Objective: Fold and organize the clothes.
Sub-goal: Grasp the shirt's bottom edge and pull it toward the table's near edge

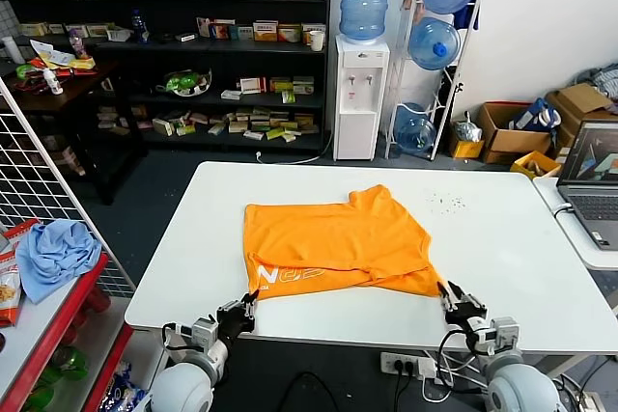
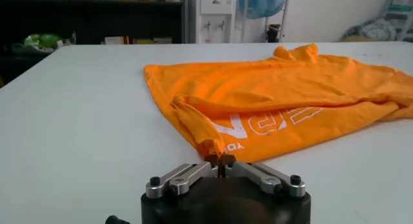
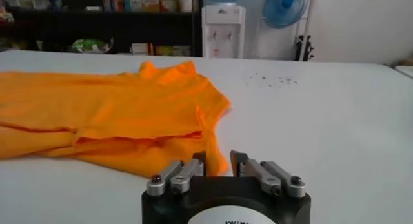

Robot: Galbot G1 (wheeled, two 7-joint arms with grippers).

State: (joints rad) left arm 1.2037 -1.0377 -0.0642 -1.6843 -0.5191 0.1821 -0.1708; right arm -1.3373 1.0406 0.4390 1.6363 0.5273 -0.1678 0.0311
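From the head view, the T-shirt (image 1: pixel 333 243) is seen lying in the middle of the white table (image 1: pixel 502 267), partly folded: a band along the near edge is turned over, so the white lettering is shown face up at the near left. The left gripper (image 1: pixel 247 303) is placed at the near left corner of the cloth, the right gripper (image 1: pixel 450 298) at the near right corner. A light blue cloth (image 1: pixel 53 253) is left on the red shelf off to the left, well apart from the work.

In the left wrist view, the left gripper (image 2: pixel 221 163) is seen closed, its tips pinched together on the very corner of the T-shirt (image 2: pixel 277 102), which is gathered into a small bunch there. The lettering is read just beyond the pinch.

In the right wrist view, the right gripper (image 3: pixel 219 161) is seen with a narrow gap between its fingers, and the orange corner of the T-shirt (image 3: pixel 110 109) is set in that gap; whether the cloth is truly clamped cannot be told for sure, though a grip is judged likely.

As for progress, an early stage is judged: one fold seems begun, wrinkles are left, the sleeves seem folded in, and further folds and the final tidy placing are yet to be done.
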